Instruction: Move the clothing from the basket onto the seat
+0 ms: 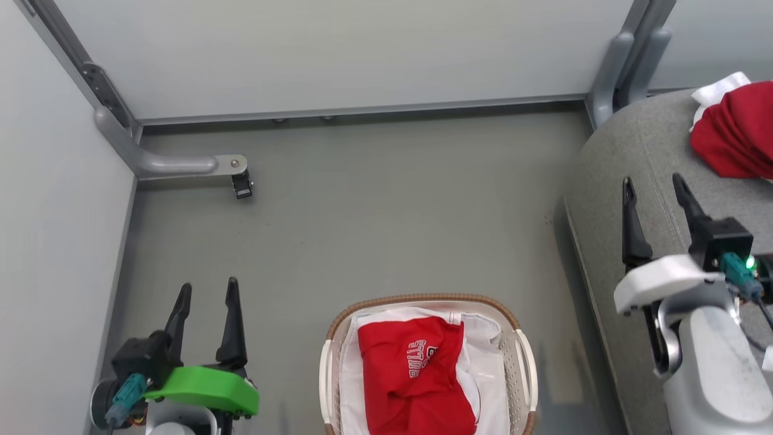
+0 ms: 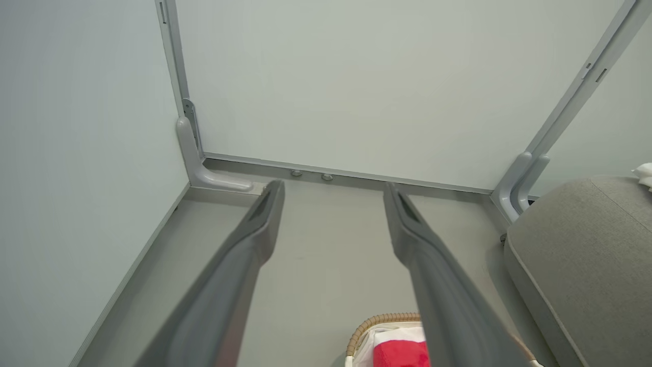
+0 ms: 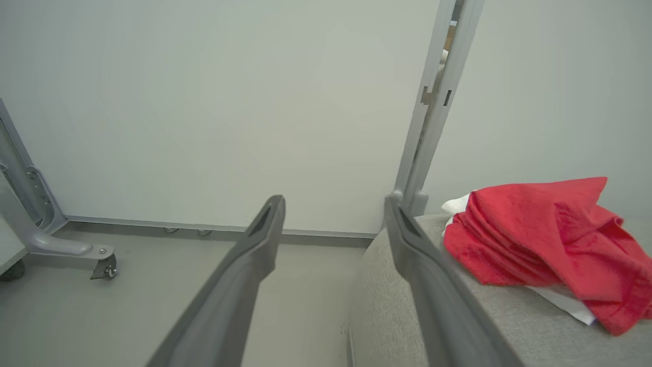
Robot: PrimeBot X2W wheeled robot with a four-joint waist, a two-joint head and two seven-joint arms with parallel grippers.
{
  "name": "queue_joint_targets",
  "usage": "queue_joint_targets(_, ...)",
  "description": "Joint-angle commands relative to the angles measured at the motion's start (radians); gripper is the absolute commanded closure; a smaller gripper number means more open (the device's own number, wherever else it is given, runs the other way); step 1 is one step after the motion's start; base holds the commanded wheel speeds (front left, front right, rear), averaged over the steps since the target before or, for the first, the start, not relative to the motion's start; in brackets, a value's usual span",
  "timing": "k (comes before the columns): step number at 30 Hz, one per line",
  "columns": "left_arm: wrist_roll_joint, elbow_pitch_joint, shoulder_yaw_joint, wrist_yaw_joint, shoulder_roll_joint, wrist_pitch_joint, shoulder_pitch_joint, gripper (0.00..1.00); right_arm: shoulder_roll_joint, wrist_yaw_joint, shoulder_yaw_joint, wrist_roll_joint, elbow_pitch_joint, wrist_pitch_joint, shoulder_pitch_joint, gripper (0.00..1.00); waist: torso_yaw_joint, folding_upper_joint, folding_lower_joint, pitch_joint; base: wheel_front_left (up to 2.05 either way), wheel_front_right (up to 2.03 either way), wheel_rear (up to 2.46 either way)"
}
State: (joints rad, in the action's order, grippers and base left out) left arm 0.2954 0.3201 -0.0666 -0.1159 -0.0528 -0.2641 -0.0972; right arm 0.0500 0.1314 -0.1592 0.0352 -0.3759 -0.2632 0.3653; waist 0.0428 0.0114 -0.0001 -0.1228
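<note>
1. Right gripper [image 1: 653,179] reaches farther forward than the left one, at the lower right of the head view, on its pale forearm [image 1: 718,368], fingers spread wide and holding nothing; its tips hang over the left edge of the seat [image 1: 628,151]
2. Left gripper [image 1: 209,284] is at the lower left, rising past its green cover [image 1: 205,389], fingers likewise parted and empty, over the floor [image 1: 392,211] to the left of the basket [image 1: 423,298]
3. Basket stands on the floor at the bottom centre, between my two arms and apart from the seat; I see its brown rim and cream perforated wall, the near end cut off by the frame
4. Inside it lies a crumpled red top [image 1: 410,374] with white lettering that runs sideways from my side; it rests on a white sheet [image 1: 492,368] lining the basket
5. On the seat, at the far right, I see a red heap [image 1: 734,130] with a bit of white cloth [image 1: 718,87] poking out behind it; from the right wrist it lies just right of the right finger, bunched in ridges
6. Neither gripper touches any clothing
7. Grey panels [image 1: 362,54] close the space at the back and left; a grey foot [image 1: 175,164] with a small castor [image 1: 242,185] juts from the left corner post onto the floor
</note>
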Motion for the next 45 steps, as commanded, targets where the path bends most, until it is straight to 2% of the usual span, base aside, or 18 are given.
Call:
queue_joint_targets(1, -0.002, -0.008, 0.006, -0.004, 0.0, -0.001, 0.019, 0.0, 0.002, -0.001, 0.019, -0.028, 0.015, -0.002, -0.032, 0.0, 0.005, -0.0114, 0.0001, 0.021, 0.0, 0.0, 0.0)
queue_joint_targets(9, 0.007, -0.007, 0.005, -0.001, 0.002, -0.001, 0.081, 0.0, 0.003, -0.001, 0.092, -0.095, 0.062, -0.002, -0.159, 0.0, -0.007, -0.0114, 0.0001, 0.065, 0.0, 0.0, 0.0)
queue_joint_targets(19, 0.026, 0.009, -0.035, 0.01, 0.002, -0.001, 0.109, 0.0, 0.003, -0.001, 0.183, -0.154, 0.037, -0.002, -0.242, 0.0, -0.012, -0.0114, 0.0001, 0.107, 0.0, 0.0, 0.0)
queue_joint_targets(45, 0.017, 0.029, -0.039, 0.004, 0.002, -0.001, 0.099, 0.0, 0.003, -0.001, 0.182, -0.149, 0.023, -0.002, -0.238, 0.0, -0.008, -0.0114, 0.0001, 0.106, 0.0, 0.0, 0.0)
